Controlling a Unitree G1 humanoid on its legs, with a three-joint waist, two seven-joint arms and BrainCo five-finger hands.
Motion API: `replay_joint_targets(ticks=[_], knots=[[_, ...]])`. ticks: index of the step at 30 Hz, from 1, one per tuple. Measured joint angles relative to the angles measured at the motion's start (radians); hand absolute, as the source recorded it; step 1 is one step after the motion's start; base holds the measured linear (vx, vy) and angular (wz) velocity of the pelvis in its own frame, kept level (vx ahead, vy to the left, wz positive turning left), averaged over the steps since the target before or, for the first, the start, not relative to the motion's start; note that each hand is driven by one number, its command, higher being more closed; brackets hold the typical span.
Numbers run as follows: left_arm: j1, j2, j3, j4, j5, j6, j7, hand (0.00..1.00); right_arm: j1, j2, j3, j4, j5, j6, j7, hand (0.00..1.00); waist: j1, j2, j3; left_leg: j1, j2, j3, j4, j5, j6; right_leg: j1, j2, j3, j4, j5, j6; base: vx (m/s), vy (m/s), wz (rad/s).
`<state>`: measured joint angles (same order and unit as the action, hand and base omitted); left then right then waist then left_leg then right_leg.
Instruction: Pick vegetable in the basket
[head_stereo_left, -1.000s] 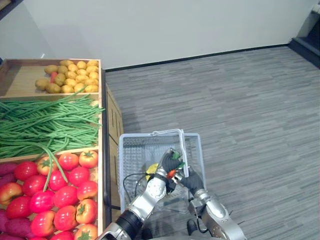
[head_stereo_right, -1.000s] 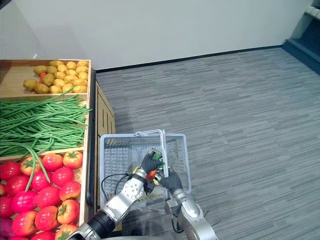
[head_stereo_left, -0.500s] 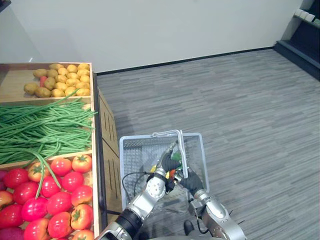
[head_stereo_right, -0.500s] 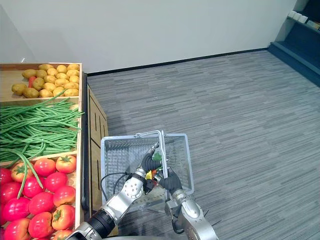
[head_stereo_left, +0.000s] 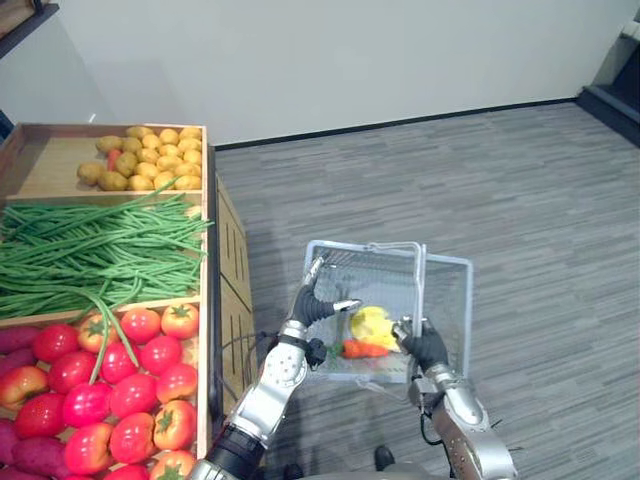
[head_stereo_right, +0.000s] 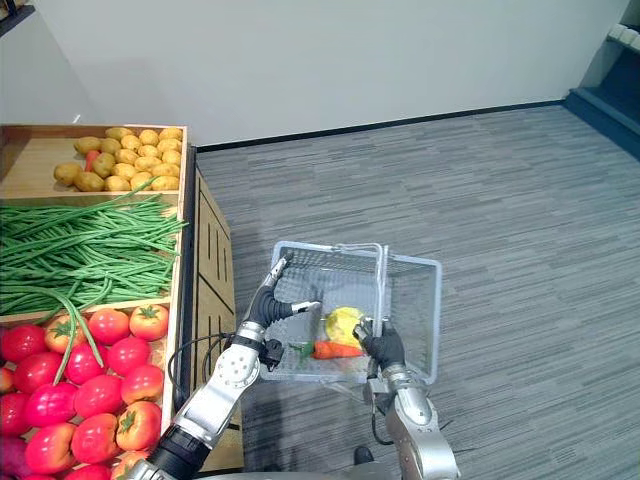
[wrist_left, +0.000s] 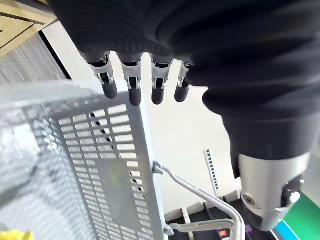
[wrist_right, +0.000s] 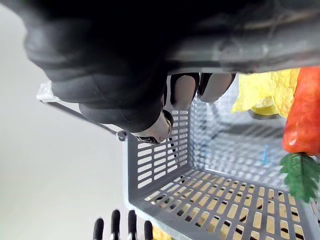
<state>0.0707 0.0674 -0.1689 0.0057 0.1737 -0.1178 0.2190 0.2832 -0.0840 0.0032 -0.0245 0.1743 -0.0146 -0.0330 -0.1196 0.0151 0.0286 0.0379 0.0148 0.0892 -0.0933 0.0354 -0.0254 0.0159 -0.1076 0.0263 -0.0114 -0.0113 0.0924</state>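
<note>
- the left robot hand (head_stereo_left: 306, 304) is at the left rim of the grey basket (head_stereo_left: 452, 300), fingers straight and spread, thumb pointing across the opening; its wrist view shows it holding nothing.
- the right robot hand (head_stereo_left: 428, 347) is at the basket's raised handle, fingers curled tight round a grey bar of the basket.
- an orange carrot (head_stereo_left: 364, 349) with a green leafy top lies inside the basket by its near wall, free of both hands.
- a yellow vegetable (head_stereo_left: 373, 324) lies just behind the carrot, touching it or nearly so.
- the basket is over the grey striped floor (head_stereo_left: 520, 200), just beside the wooden stand (head_stereo_left: 207, 300).
- the stand holds potatoes (head_stereo_left: 150, 158) in the far compartment, green beans (head_stereo_left: 100, 250) in the middle one and tomatoes (head_stereo_left: 120, 370) in the near one.
</note>
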Motion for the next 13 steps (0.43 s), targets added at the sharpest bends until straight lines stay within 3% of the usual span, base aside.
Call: replay_joint_targets(ticks=[3,7,13], knots=[[0.081,-0.002,0.051,0.0,-0.098,-0.001,-0.022,0.0,0.013,0.0,-0.07,0.0,-0.042,0.0,-0.01,1.0,0.022,0.004,-0.003,0.0,0.001,-0.012,-0.001,0.002,-0.002,0.001,0.0,-0.014,0.012,-0.009,-0.001,-0.02,-0.029,0.14],[0.176,0.001,0.103,0.017,-0.17,-0.002,-0.065,0.0,0.019,-0.002,-0.147,0.034,-0.073,0.0,-0.009,1.0,0.027,0.004,-0.003,0.003,0.004,-0.034,-0.002,0.007,-0.002,0.016,-0.001,-0.034,0.011,-0.014,-0.002,-0.02,-0.021,0.18],[0.197,0.051,0.17,0.24,-0.275,0.005,-0.145,0.0,0.017,-0.008,-0.191,0.181,-0.127,0.003,-0.009,1.0,0.036,0.002,-0.003,0.005,0.005,-0.032,-0.005,0.013,-0.003,0.023,0.001,-0.049,0.012,-0.015,-0.004,-0.03,-0.013,0.05]])
